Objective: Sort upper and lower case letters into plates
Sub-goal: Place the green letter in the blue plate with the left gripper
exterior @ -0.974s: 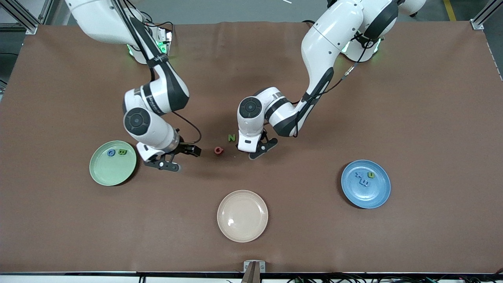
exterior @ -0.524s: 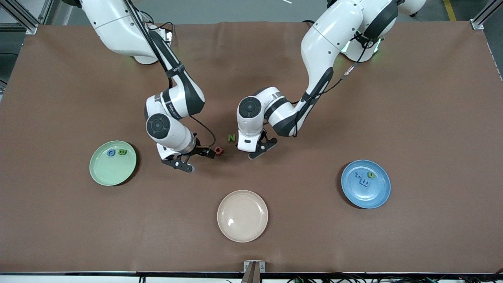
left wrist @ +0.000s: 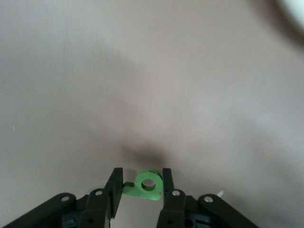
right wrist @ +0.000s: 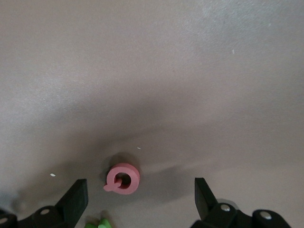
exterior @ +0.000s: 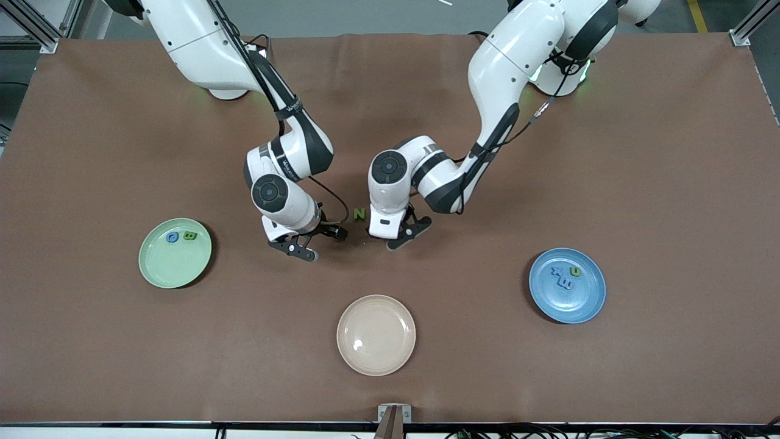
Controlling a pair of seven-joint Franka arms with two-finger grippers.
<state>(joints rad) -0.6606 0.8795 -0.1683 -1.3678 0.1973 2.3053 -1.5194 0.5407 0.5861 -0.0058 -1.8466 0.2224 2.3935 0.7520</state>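
My left gripper (left wrist: 140, 178) is shut on a small green letter (left wrist: 147, 185), low over the table's middle (exterior: 407, 231). My right gripper (right wrist: 140, 197) stands open around a pink letter (right wrist: 122, 179) that lies flat on the table. In the front view that gripper (exterior: 320, 241) hides the pink letter. A green N (exterior: 359, 214) lies between the two grippers. The mint green plate (exterior: 170, 265), toward the right arm's end, holds a blue letter (exterior: 172, 236) and a green B (exterior: 190, 235). The blue plate (exterior: 573, 302), toward the left arm's end, holds blue letters (exterior: 560, 277) and a green one (exterior: 574, 271).
A cream-beige plate (exterior: 376, 335) with nothing in it lies nearer the front camera than the grippers. The two wrists stand close together over the table's middle. The brown mat (exterior: 670, 183) covers the whole table.
My right arm has swung from beside the mint green plate to over the pink letter, its gripper still open. My left gripper has closed on the green letter and stayed in place.
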